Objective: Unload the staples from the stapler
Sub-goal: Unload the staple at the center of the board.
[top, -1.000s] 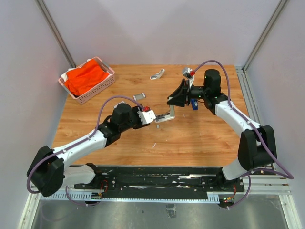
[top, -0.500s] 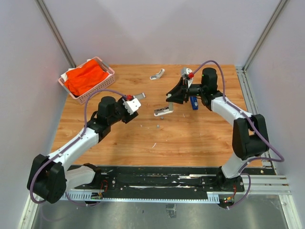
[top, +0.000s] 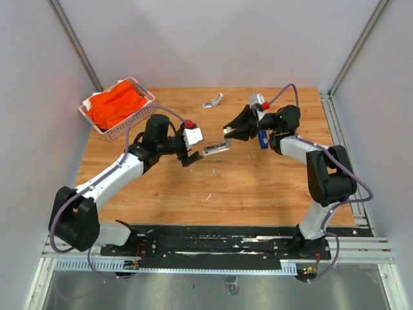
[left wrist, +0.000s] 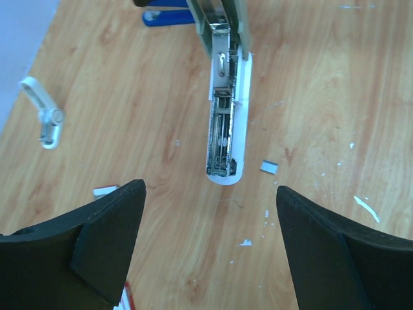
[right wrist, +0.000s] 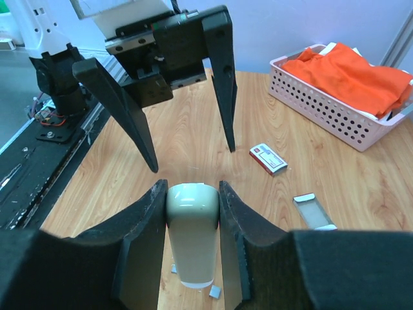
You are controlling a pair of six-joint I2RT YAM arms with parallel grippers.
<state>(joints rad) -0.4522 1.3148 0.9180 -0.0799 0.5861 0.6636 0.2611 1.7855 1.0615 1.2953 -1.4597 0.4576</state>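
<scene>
My right gripper (right wrist: 191, 194) is shut on the pale green top of the stapler (right wrist: 191, 239) and holds it tilted well above the table; it also shows in the top view (top: 216, 148). In the left wrist view the stapler (left wrist: 226, 110) is open, its metal magazine channel facing up. My left gripper (left wrist: 210, 252) is open and empty, its jaws wide apart just short of the stapler's front end. A tiny grey staple strip (left wrist: 270, 167) lies on the wood beside the stapler's tip. One more small grey piece lies near the stapler.
A small white box with a red label (right wrist: 269, 159) and an open grey sleeve (right wrist: 314, 212) lie left of the stapler. A pink basket (top: 119, 129) holds orange cloth. A blue stapler (top: 262, 139) sits under my right arm. A white staple remover (top: 213, 101) lies at the back.
My left gripper drew back left from the stapler, then returned to face its front end, open. My right gripper shifted the stapler slightly left and toward the back.
</scene>
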